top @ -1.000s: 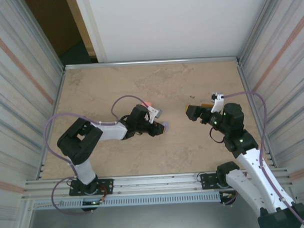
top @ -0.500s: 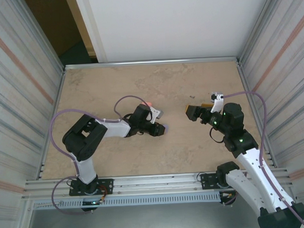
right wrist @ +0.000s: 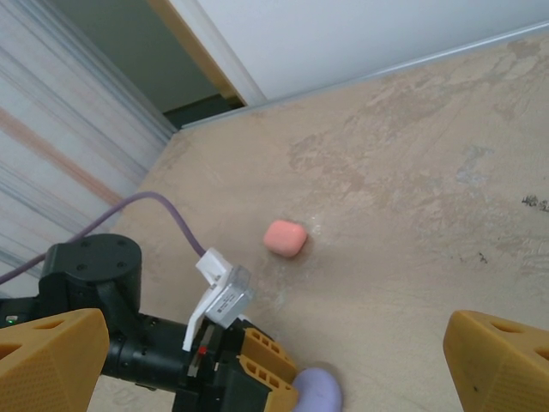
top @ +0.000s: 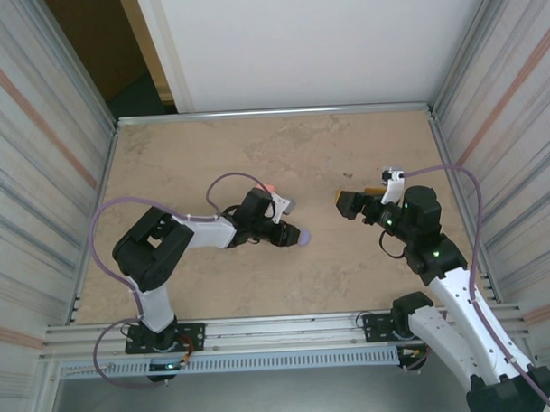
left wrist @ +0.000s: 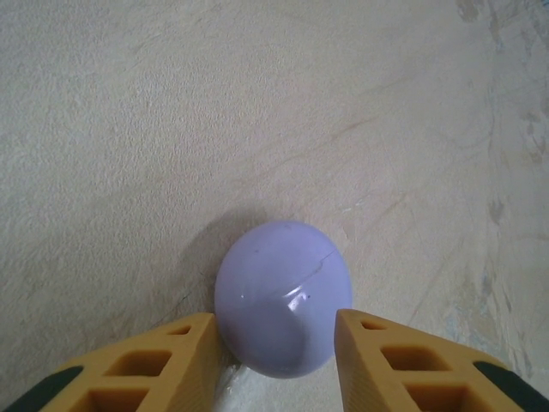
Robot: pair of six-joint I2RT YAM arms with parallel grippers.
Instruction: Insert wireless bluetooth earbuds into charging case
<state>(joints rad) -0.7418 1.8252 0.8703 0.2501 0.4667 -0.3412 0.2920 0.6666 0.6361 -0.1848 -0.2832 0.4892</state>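
The beige stone-patterned table (top: 183, 164) in the metal-walled cell carried two shut cases, contents hidden. The purple case (left wrist: 283, 296) lay directly between the narrowly parted fingers of the left gripper (left wrist: 274, 319), and whether it was gripped or merely flanked could not be determined; the pink case (right wrist: 285, 238) lay beyond that arm. The right gripper (top: 358, 199) hung fully spread and empty, well apart.

Two small rounded cases lie on the tabletop (top: 210, 154): one purple case (left wrist: 279, 296), one pink case (right wrist: 285, 238), seemingly both closed.
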